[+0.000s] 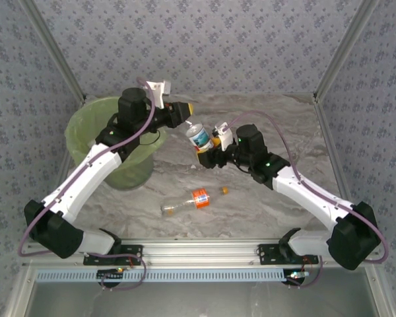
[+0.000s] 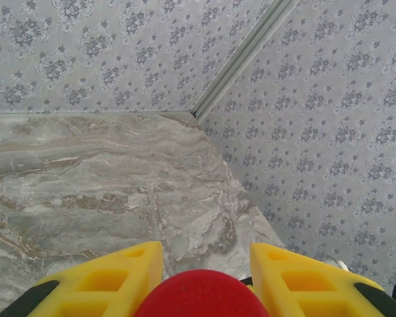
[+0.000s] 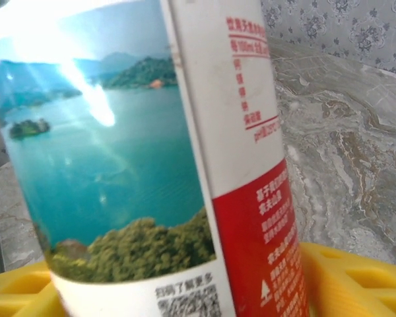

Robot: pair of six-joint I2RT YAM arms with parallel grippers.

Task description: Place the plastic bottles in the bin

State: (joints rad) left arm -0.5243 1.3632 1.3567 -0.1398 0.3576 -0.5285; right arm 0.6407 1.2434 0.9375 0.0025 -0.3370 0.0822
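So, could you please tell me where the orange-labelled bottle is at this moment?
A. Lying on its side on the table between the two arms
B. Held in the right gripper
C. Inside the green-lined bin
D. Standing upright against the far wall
A: the orange-labelled bottle lies on its side on the table, outside the bin and clear of both arms.
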